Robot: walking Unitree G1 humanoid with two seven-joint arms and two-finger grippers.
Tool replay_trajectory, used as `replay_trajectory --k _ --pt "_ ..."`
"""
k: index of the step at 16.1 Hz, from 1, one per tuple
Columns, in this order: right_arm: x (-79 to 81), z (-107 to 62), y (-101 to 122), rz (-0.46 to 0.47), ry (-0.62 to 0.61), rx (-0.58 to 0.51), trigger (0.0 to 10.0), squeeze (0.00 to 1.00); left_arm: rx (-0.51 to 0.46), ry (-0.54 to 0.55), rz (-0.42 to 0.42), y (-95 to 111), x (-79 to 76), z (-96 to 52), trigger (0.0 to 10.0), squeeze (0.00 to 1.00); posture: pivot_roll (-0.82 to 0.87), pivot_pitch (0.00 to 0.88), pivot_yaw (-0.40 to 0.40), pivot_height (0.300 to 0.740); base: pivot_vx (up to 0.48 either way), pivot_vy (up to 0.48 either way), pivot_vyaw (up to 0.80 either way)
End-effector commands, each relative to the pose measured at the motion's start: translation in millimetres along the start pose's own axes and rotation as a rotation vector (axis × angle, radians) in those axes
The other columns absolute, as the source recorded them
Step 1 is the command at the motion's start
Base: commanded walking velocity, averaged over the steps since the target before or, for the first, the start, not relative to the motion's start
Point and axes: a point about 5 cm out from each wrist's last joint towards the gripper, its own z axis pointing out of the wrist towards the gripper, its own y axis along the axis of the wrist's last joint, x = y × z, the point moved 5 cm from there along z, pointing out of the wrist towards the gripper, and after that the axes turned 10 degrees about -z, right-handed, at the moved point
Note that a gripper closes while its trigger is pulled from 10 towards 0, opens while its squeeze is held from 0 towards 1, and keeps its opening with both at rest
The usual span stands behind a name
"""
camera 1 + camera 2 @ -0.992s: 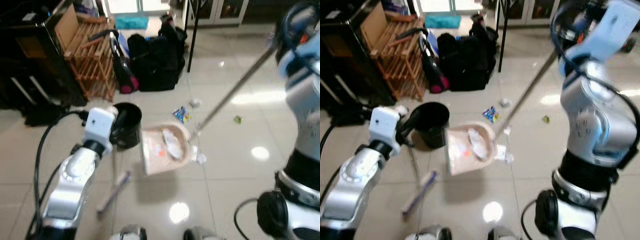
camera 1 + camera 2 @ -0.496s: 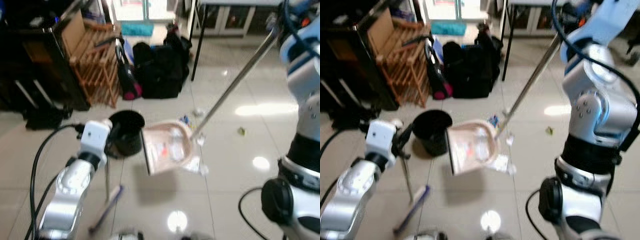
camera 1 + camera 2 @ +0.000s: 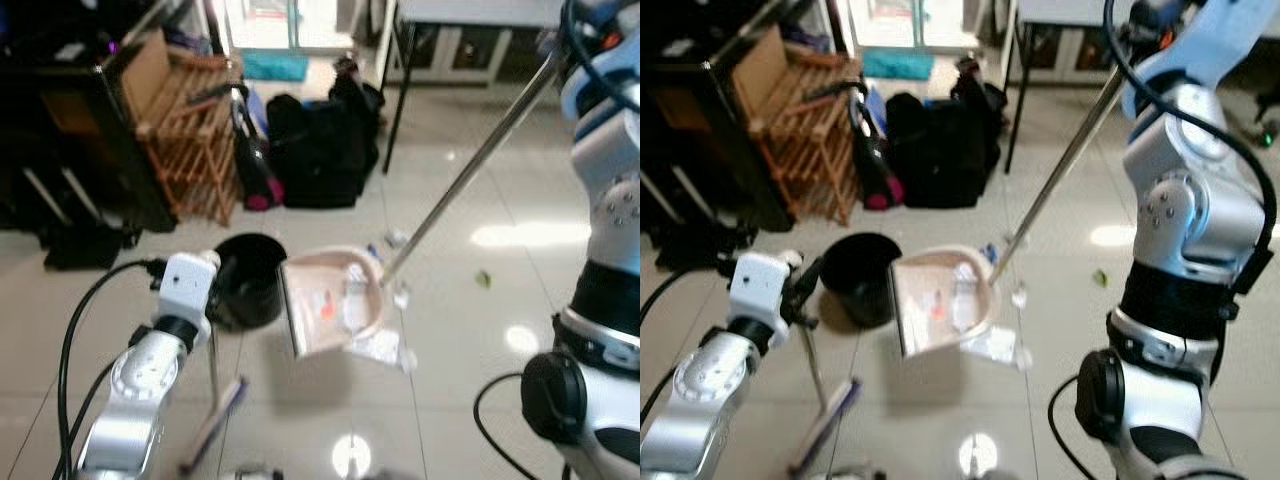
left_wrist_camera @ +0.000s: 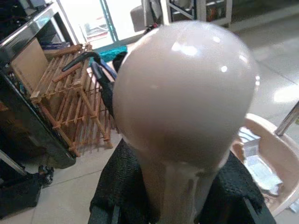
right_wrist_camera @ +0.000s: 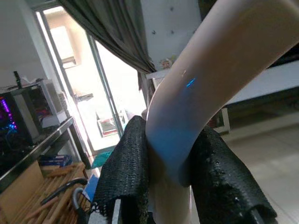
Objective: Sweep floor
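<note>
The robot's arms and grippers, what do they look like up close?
Both arms are rounded, shiny silver shells with black joints. The left arm ends in a boxy white wrist block, with a thick black cable looping beside it. The right arm turns pale blue near the top. The fingers are black with a rough mesh-like padding.

Pink dustpan point(image 3: 330, 305); black bin point(image 3: 247, 280); glossy beige tile floor point(image 3: 480, 330).

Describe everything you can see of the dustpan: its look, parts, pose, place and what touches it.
The dustpan is pale pink, plastic by its look, with a curved back wall and a flat open mouth. It looks tipped up off the tiled floor, beside the black bin, with wrappers and paper scraps inside. A long silver handle rises from its back rim to the right end effector, which is shut on its top.
</note>
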Motion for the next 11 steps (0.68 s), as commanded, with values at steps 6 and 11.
replay_trajectory --k 6,11 --pt "19.8 -6.5 3.8 -0.001 0.06 -0.034 10.0 0.0 -0.03 -0.002 0.021 9.5 1.0 3.9 10.0 0.0 -0.04 0.076 0.002 0.74 0.412 0.0 0.4" --pt "17.4 -8.1 4.2 0.029 0.034 -0.051 10.0 0.0 -0.027 -0.02 0.027 8.0 -0.8 4.8 10.0 0.0 -0.04 0.076 0.002 0.74 0.418 0.0 0.0"
